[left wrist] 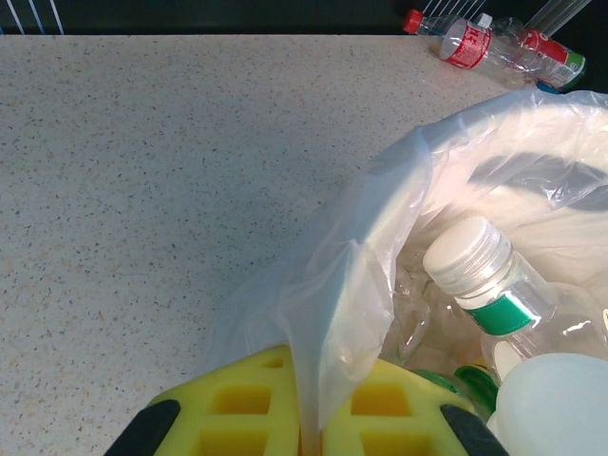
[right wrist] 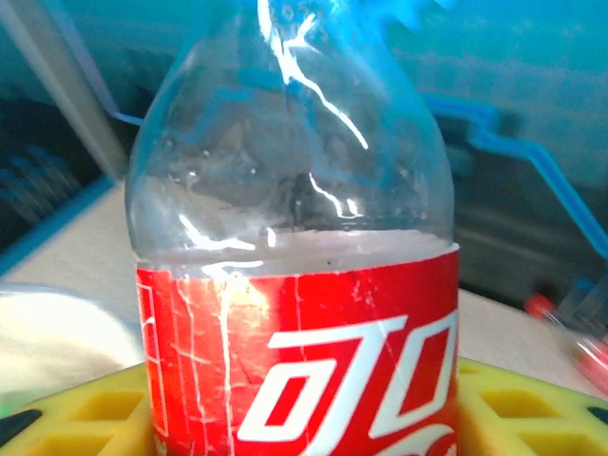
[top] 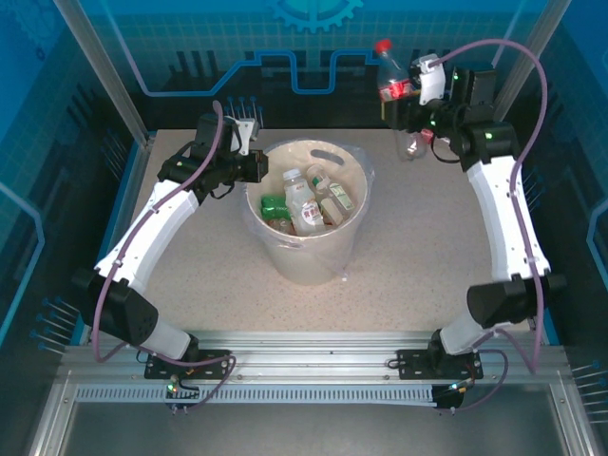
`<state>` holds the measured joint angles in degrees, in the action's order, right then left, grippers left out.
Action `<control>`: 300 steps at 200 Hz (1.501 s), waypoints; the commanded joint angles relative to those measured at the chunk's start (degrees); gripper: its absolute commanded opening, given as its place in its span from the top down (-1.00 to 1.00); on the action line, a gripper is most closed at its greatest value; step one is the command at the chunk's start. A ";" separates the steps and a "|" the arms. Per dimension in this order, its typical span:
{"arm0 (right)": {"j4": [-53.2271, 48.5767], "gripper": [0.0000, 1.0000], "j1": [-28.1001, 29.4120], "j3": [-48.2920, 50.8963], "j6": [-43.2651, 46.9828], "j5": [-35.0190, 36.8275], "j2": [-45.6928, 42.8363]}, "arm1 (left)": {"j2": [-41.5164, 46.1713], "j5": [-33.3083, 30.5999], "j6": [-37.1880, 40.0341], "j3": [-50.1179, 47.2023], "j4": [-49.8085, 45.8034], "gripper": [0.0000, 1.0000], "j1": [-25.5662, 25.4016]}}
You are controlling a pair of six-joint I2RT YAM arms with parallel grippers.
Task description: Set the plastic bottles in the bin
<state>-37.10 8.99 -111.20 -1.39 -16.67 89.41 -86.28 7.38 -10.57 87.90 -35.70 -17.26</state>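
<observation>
The bin (top: 306, 262), a cream-white bucket with a clear bag liner (left wrist: 353, 285), stands mid-table and holds several plastic bottles (top: 305, 203). One of them, with a white cap and a green label (left wrist: 478, 274), lies just under the rim. My left gripper (top: 255, 167) is at the bin's left rim, and its yellow jaws (left wrist: 309, 420) are shut on a fold of the liner. My right gripper (top: 403, 93) is raised at the far right, shut on an upright red-labelled bottle (right wrist: 296, 285) with a red cap (top: 384, 46).
Two more red-labelled bottles (left wrist: 494, 47) lie at the table's far edge. Blue walls and metal posts close in the back and sides. Bare speckled tabletop (left wrist: 142, 190) spreads left of the bin.
</observation>
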 commanded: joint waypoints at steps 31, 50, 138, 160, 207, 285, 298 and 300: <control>-0.72 -0.12 11.46 0.15 -2.28 -7.16 -1.58 | 0.94 4.82 -3.67 -2.81 -2.65 1.00 -0.12; -1.13 -0.12 14.84 1.46 -2.76 -7.21 -1.14 | 1.37 4.68 -3.80 -3.20 -2.31 1.00 -0.14; -1.42 -0.12 20.71 6.59 -4.10 -7.51 4.79 | 1.70 4.83 -4.02 -3.35 -2.11 1.00 -0.15; -0.92 -0.13 20.83 8.97 -3.33 -8.03 5.16 | 1.77 4.75 -3.93 -3.35 -2.17 1.00 -0.14; -2.14 -0.22 21.09 12.21 -0.29 -7.96 3.59 | 1.55 4.65 -3.85 -3.24 -2.18 1.00 -0.06; -11.80 -0.57 21.20 1.47 6.53 1.79 3.23 | 1.82 4.31 -3.51 -3.06 -2.51 1.00 -0.03; -11.67 -0.46 22.04 0.68 6.22 1.55 3.68 | 1.81 4.26 -3.50 -3.04 -2.60 1.00 -0.01; -11.78 -0.43 22.08 0.53 6.22 1.47 3.85 | 1.75 4.28 -3.54 -3.07 -2.61 1.00 -0.07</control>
<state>-46.39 29.39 -108.01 3.81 -17.26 94.08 -85.01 7.35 -10.59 86.35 -34.70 -17.21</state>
